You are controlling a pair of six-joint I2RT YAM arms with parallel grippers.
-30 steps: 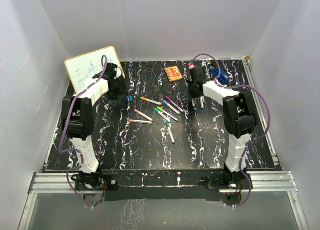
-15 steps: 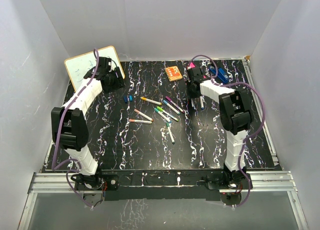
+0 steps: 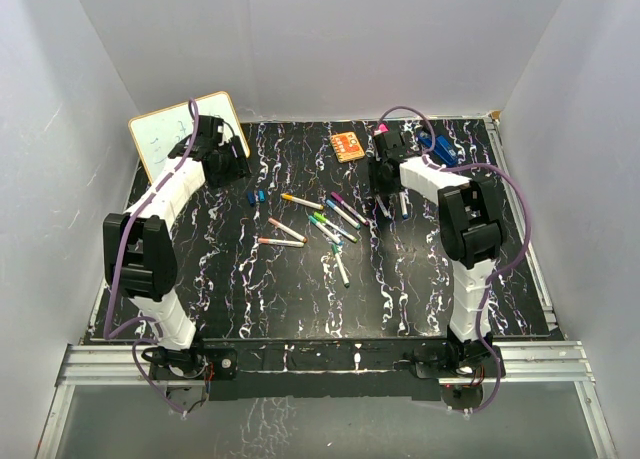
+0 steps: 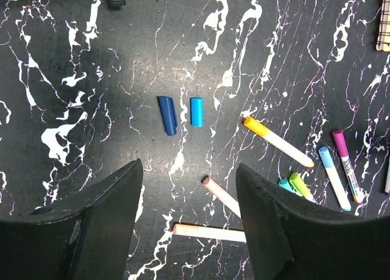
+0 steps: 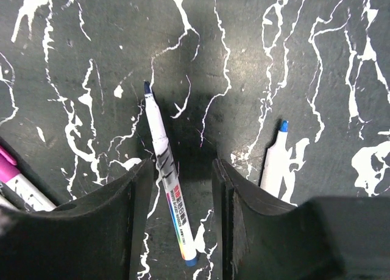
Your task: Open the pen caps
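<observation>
Left gripper [image 4: 187, 170] jaws apart, short light-blue cylindrical cap [image 4: 196, 111] loose on marbled table [image 4: 73, 140]

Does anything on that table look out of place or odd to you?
Yes: a small light-blue plastic cap lies loose on the black marbled table, off any pen. A dark-tipped pale pen and a blue-tipped pale pen lie uncapped, tips bare.
</observation>
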